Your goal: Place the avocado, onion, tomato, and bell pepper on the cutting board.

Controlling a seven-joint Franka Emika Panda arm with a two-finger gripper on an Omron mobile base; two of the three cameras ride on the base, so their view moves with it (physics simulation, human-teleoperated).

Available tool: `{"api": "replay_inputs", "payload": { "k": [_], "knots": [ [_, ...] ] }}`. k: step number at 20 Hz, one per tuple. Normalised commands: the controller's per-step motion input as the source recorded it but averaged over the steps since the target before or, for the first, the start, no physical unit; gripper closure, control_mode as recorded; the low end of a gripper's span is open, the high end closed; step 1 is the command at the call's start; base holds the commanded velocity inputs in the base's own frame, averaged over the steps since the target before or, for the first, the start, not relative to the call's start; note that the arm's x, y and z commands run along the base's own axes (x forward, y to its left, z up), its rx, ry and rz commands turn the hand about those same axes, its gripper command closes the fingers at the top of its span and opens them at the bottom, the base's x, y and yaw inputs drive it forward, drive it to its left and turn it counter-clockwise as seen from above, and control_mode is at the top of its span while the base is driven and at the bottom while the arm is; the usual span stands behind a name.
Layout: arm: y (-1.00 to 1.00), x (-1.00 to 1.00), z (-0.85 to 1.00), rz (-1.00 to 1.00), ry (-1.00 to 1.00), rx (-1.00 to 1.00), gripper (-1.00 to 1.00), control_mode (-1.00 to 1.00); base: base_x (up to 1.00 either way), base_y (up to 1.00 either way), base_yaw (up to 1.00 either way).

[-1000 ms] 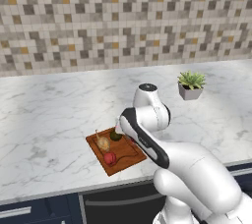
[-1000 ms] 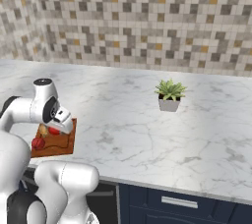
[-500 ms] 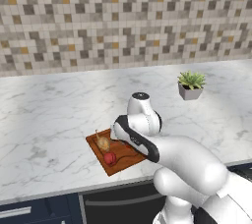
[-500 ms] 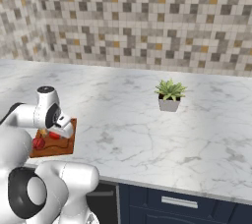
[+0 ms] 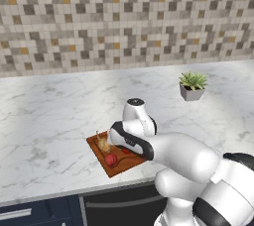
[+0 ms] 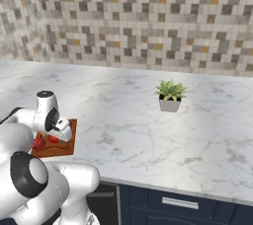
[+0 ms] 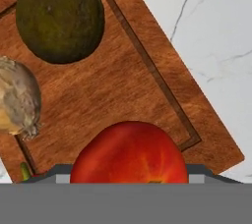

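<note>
The reddish-brown cutting board (image 7: 113,85) lies near the counter's front edge (image 5: 119,166) (image 6: 69,145). On it rest the dark olive avocado (image 7: 59,16), the tan onion (image 7: 17,98) (image 5: 103,144) and the red bell pepper. My gripper (image 7: 129,176) (image 5: 124,149) is low over the board, shut on the round red tomato. The tomato sits between the fingers just above or on the wood; I cannot tell if it touches. My arm hides the avocado in both base views.
A small potted plant (image 5: 191,87) (image 6: 170,98) stands on the marble counter, far to the right of the board. The tiled wall runs along the back. Dark blue cabinet fronts (image 6: 173,204) sit below the counter edge.
My arm has folded down and the hand has sunk toward the board with the red tomato. The vegetables on the board have stayed put.
</note>
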Motion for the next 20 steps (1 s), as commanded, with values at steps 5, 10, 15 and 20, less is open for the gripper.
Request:
{"api": "replay_inputs", "payload": {
  "k": [5,10,15,20],
  "knots": [
    [0.00,0.15,-0.26,0.00,0.01,0.00,1.00,-1.00,0.00,0.00,0.00],
    [0.00,0.21,-0.28,0.00,0.02,0.00,1.00,-1.00,0.00,0.00,0.00],
    [0.00,0.19,-0.30,0.00,0.03,0.00,1.00,-1.00,0.00,0.00,0.00],
    [0.00,0.03,-0.12,0.00,0.01,0.00,-1.00,-1.00,0.00,0.00,0.00]
  ]
}}
